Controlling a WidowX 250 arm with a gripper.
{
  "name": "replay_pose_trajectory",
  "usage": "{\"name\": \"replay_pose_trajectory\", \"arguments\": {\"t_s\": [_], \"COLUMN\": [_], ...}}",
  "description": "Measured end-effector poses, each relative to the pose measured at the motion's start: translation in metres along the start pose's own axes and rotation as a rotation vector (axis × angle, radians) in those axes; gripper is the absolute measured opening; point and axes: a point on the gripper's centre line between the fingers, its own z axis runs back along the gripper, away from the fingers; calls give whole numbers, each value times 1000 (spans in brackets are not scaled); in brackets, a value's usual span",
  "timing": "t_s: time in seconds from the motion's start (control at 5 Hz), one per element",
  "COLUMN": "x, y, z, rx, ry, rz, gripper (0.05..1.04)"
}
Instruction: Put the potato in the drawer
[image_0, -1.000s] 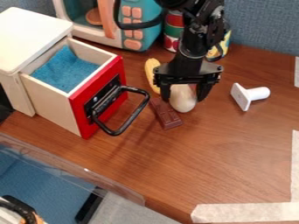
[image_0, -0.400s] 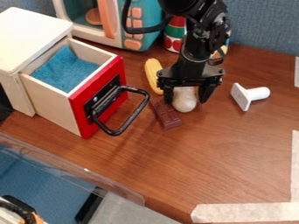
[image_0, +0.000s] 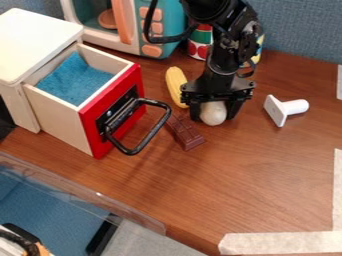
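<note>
- The black two-finger jaws (image_0: 214, 115) have narrowed around the pale, rounded potato (image_0: 214, 113) and appear to grip it, a finger against either side.
- The potato has shifted slightly towards three o'clock; whether it is clear of the brown wooden desk (image_0: 260, 180) cannot be told.
- The dark brown, ridged chocolate bar (image_0: 186, 133), between seven and eight o'clock of the potato, has been nudged a little.
- The grasp seems ready for lifting. The open, red-fronted wooden drawer (image_0: 59, 117) lies between nine and ten o'clock, so the carry should rise above its black looped handle (image_0: 155, 131).
</note>
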Motion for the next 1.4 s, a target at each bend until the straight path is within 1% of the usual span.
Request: {"name": "replay_pose_trajectory", "arguments": {"t_s": [0.2,0.4,0.6,0.8,1.0,1.2,1.4], "x": [-2,0,0,-1,4,10,17], "y": [-3,-6,-7,-1,19,42,64], "z": [3,29,63,90,104,112,108], "rx": [-21,-102,-177,-208,-160,-90,-41], "ry": [8,-19,-50,-62,-65,-69,-60], "rz": [8,23,33,45,86,159,226], "gripper": [863,863,863,863,863,863,863]}}
